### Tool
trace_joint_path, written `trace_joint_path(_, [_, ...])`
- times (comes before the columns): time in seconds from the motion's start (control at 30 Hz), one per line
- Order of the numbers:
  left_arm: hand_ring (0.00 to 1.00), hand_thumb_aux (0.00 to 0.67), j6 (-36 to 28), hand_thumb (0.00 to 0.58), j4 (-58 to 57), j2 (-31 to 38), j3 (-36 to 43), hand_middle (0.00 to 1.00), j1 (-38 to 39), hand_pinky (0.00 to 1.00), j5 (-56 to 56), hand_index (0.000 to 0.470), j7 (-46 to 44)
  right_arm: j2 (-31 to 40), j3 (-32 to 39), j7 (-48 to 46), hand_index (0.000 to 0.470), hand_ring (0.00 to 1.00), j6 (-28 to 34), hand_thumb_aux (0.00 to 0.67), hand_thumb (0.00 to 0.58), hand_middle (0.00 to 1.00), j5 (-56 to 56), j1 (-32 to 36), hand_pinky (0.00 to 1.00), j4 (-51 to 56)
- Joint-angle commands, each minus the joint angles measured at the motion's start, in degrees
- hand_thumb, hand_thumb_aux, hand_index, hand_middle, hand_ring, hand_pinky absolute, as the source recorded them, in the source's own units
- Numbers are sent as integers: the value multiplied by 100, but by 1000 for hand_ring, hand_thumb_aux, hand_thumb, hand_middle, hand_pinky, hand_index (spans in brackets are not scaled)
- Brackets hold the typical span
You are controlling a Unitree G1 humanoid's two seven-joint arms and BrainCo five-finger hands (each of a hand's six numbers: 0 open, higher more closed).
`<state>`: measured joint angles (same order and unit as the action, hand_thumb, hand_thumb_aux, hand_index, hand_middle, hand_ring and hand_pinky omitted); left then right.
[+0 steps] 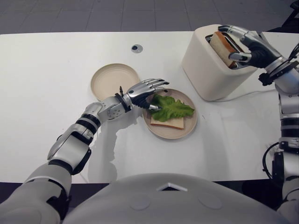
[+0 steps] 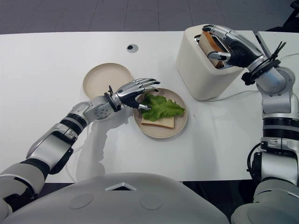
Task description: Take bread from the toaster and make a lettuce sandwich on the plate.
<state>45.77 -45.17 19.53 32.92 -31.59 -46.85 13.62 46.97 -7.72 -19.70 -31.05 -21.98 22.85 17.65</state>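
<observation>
- Right hand, upper right of the frame, is clenched on a toast slice. Fingers wrap over the top edge and the thumb presses the near face.
- The toast slice stands partly out of the slot of the cream toaster, tilted a little toward the left of the frame. Its lower part is hidden inside.
- Left hand, at centre frame, is released, with fingers stretched out over the left rim of the plate. Its thumb tip touches the left end of the lettuce leaf, and the fingers are not closed on it.
- The lettuce leaf lies on a bread slice flat on the plate. It covers the slice's upper part and leaves the lower edge bare.
- The plate sits just below and left of the toaster, near it but apart.
- A second beige plate lies upper left of the first, just beside the left hand's wrist.
- A small dark round fitting sits in the white table, at top centre.
- A white cable runs from the toaster's base toward the right edge.
</observation>
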Motion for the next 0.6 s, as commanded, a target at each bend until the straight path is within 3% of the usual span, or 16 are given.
trace_joint_path(0.03, [0, 0, -53, 0, 172, 149, -4, 0, -26, 0, -79, 0, 22, 373, 88, 543, 0, 0, 191, 0, 0, 0, -745, 85, 0, 1])
trace_joint_path(0.43, [0, 0, 138, 0, 130, 298, -180, 0, -14, 0, 258, 0, -155, 335, 1277, -43, 0, 0, 395, 0, 0, 0, -1095, -157, 0, 371])
trace_joint_path(0.5, [0, 0, 153, 0, 106, 279, -169, 0, -14, 0, 254, 0, -154, 288, 1292, 146, 0, 231, 453, 0, 0, 231, -1092, -15, 231, 408])
trace_joint_path(0.53, [0, 0, 158, 0, 85, 274, -167, 0, -18, 0, 245, 0, -141, 276, 1271, 305, 120, 384, 488, 171, 258, 384, -1118, 78, 384, 453])
trace_joint_path(0.57, [0, 0, 159, 0, 68, 273, -167, 0, -22, 0, 234, 0, -123, 276, 1259, 464, 262, 478, 514, 373, 466, 478, -1161, 171, 478, 524])
trace_joint_path(0.6, [0, 0, 158, 0, 54, 272, -169, 0, -25, 0, 226, 0, -106, 268, 1248, 606, 468, 584, 527, 667, 580, 584, -1168, 246, 584, 592])
